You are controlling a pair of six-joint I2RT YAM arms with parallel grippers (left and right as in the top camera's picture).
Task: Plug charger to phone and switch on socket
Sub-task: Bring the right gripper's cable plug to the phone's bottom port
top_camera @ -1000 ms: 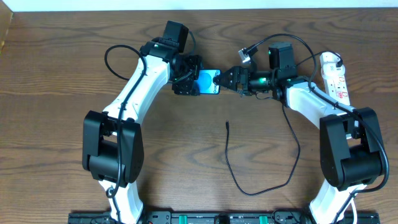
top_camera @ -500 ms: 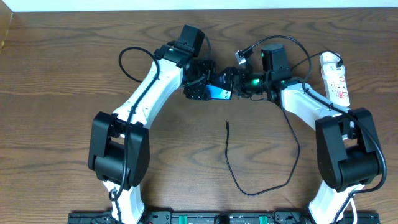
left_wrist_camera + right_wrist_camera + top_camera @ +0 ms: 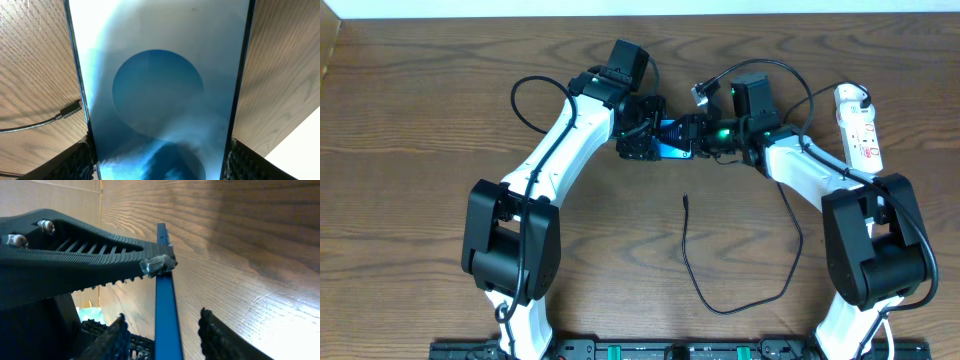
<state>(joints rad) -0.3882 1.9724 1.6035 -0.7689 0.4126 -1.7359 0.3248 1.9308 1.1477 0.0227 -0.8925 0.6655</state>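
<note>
L gripper (image 3: pixel 648 132) clamped on phone (image 3: pixel 157 90) edges, held mid-rear btwn both arms; R gripper (image 3: pixel 692 138) jaws apart, straddling phone's other end, gaps visible; charger (image 3: pixel 686 255) tip lying nearer front, socket (image 3: pixel 858 125) far R

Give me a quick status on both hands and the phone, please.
Left hand shut on the phone. Right hand open, straddling its edge. Charger tip loose on the table, unplugged. No obstruction seen.

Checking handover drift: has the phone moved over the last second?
Yes. The phone shifted right, toward the socket.
</note>
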